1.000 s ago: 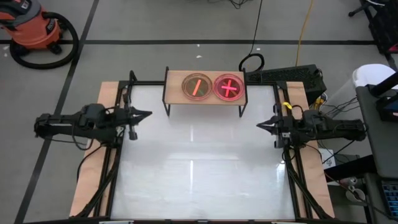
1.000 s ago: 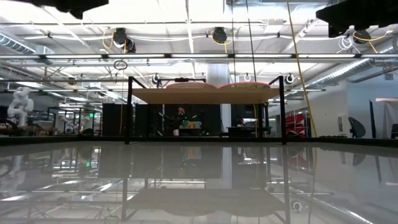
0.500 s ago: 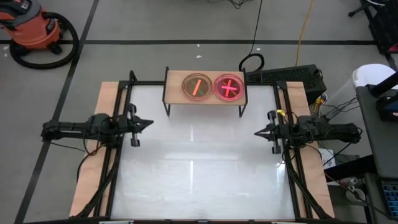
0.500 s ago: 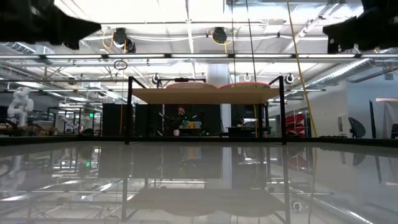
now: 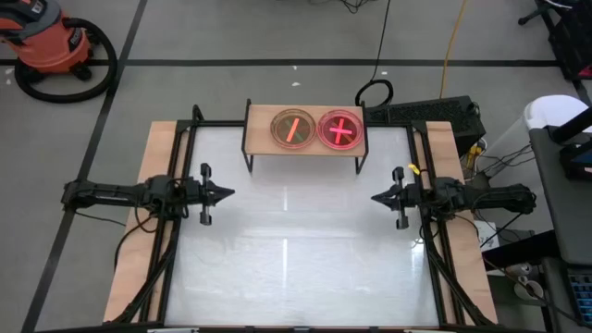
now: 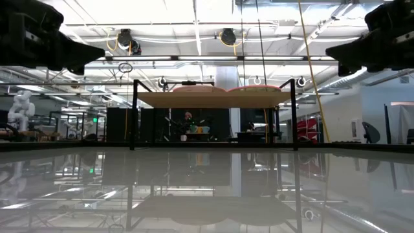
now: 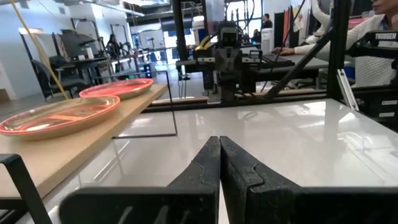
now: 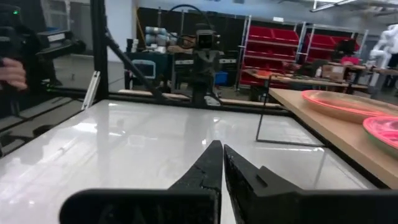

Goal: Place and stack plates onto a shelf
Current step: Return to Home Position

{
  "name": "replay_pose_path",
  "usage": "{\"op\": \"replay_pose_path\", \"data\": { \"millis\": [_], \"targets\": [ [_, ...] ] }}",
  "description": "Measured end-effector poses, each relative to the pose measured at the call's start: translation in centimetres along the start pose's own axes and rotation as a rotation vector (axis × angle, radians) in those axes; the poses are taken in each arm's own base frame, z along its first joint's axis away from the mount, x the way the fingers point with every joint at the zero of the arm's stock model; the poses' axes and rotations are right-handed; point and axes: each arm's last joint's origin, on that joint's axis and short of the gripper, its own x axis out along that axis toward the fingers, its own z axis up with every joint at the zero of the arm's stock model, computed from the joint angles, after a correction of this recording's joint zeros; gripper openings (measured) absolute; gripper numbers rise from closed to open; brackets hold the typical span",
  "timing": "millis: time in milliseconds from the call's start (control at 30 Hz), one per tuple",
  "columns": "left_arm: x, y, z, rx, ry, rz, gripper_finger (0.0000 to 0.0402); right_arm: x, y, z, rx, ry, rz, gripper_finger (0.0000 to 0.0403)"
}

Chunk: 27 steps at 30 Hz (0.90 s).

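Observation:
The shelf [image 5: 305, 145], a light-wood board on thin black legs, stands at the table's far edge. Two stacks of plates rest on it side by side: an orange-topped stack [image 5: 291, 129] on the left and a pink one [image 5: 340, 130] on the right. They also show in the left wrist view [image 7: 62, 114] and in the right wrist view [image 8: 348, 102]. My left gripper [image 5: 229, 193] hovers shut over the table's left side, pointing right. My right gripper [image 5: 374, 198] hovers shut over the right side, pointing left. Both are empty.
The white tabletop [image 5: 296, 250] lies bare between the two grippers. A black frame [image 5: 176, 166] runs along the table's left, far and right sides. Cables and a dark box [image 5: 435, 113] sit beyond the far right corner. People show in the room behind.
Both arms have moved toward the table's near edge and lower, and each gripper has reached a little inward toward the table's middle. In the low view both have sunk further into the picture's upper corners. The plates and the shelf have stayed put.

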Motion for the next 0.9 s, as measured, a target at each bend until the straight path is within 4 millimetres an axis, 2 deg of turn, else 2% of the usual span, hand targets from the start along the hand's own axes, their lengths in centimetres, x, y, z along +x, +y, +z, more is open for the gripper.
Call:
{"op": "replay_pose_path", "data": {
  "millis": [900],
  "targets": [
    [0.0, 0.0, -0.01, 0.016, 0.002, 0.002, 0.0004, 0.0, -0.03, 0.19, 0.013, -0.021, -0.005, 0.0]
  ]
}}
